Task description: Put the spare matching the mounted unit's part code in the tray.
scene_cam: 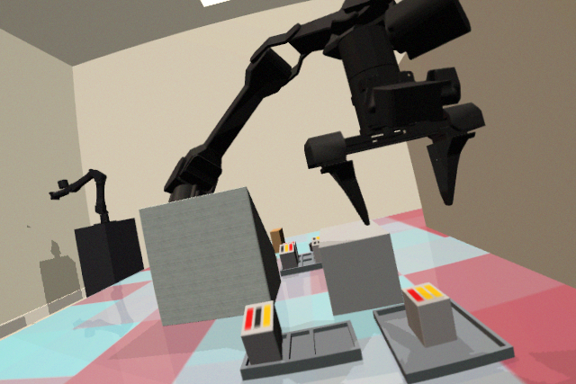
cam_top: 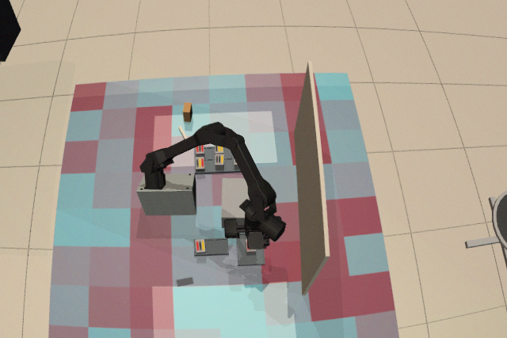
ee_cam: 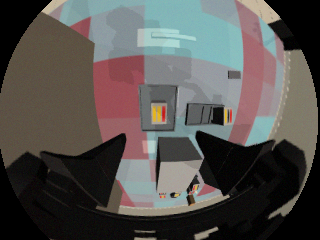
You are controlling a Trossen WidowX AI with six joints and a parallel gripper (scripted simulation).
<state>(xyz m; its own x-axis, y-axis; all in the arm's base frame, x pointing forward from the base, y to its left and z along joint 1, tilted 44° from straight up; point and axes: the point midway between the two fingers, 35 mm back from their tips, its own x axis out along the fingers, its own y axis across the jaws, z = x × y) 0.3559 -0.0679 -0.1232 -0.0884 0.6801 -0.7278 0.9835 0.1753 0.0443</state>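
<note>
We see the gripper (scene_cam: pixel 403 212) up in the air, its jaws spread wide and holding nothing. The spare (scene_cam: pixel 427 313) with red and yellow stripes on top sits upright in the tray (scene_cam: pixel 483 347), right below the jaws and not touching them. Beside the tray, another striped block (scene_cam: pixel 261 333) stands in a rack (scene_cam: pixel 325 352) on the worktop (scene_cam: pixel 511 287).
</note>
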